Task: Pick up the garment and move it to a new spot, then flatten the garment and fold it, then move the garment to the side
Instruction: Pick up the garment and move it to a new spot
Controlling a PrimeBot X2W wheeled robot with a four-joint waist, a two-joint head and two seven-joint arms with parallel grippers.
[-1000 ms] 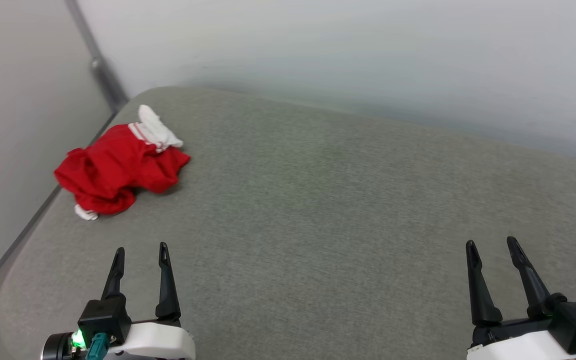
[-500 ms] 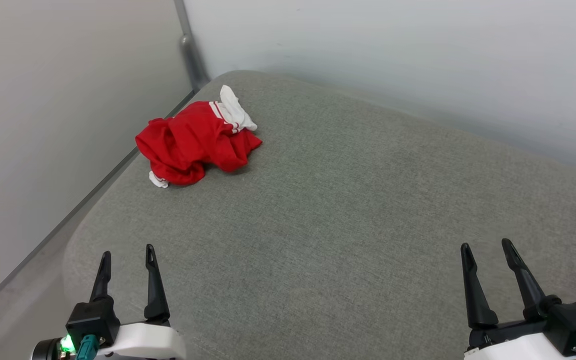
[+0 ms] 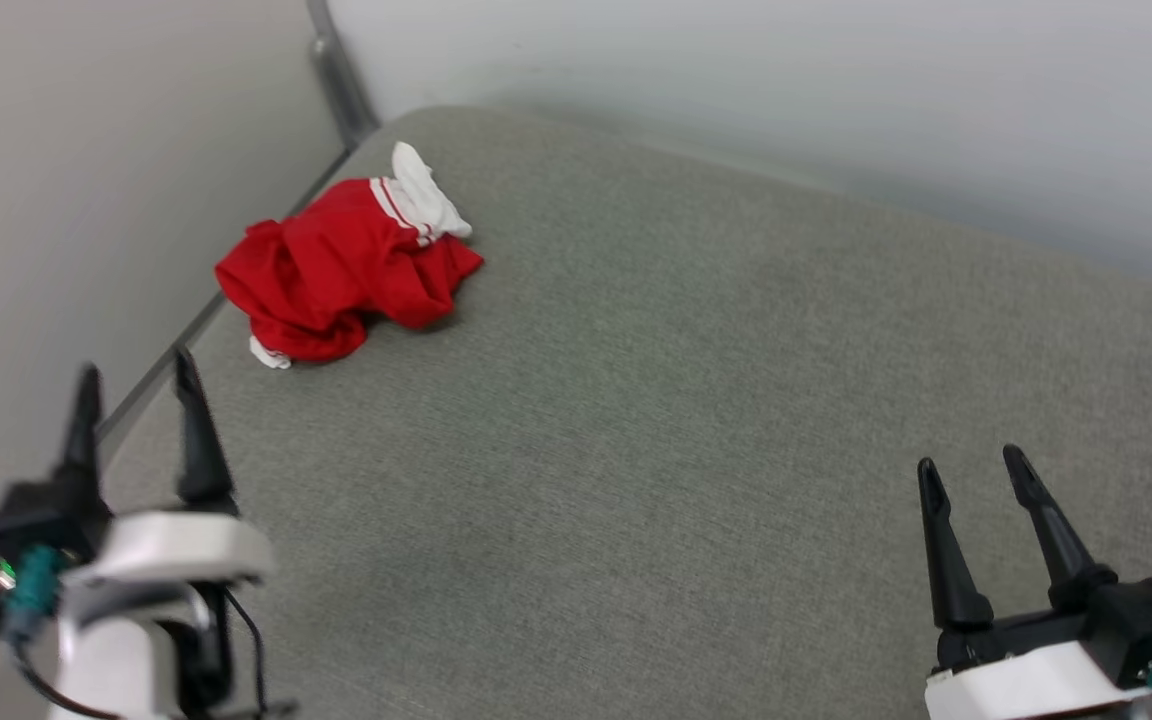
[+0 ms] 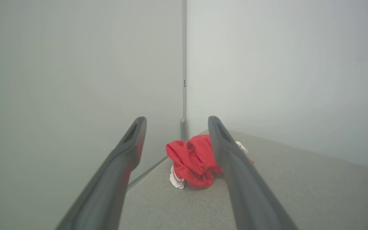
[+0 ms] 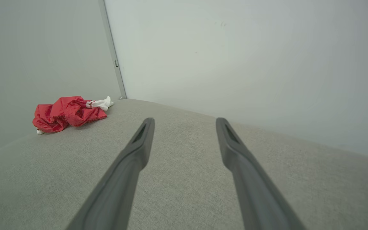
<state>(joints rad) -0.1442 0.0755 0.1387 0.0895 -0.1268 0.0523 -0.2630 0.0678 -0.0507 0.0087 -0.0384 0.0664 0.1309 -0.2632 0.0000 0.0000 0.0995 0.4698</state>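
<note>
Here, the crumpled red garment point(image 3: 346, 265) lies in the far left corner of the surface point(image 3: 686, 400), straight ahead of my left jaws, which stand apart; my right jaws, also apart, are well away

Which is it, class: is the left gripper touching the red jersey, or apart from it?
Apart. The head view shows grey fabric surface between the left gripper and the crumpled red jersey.
</note>
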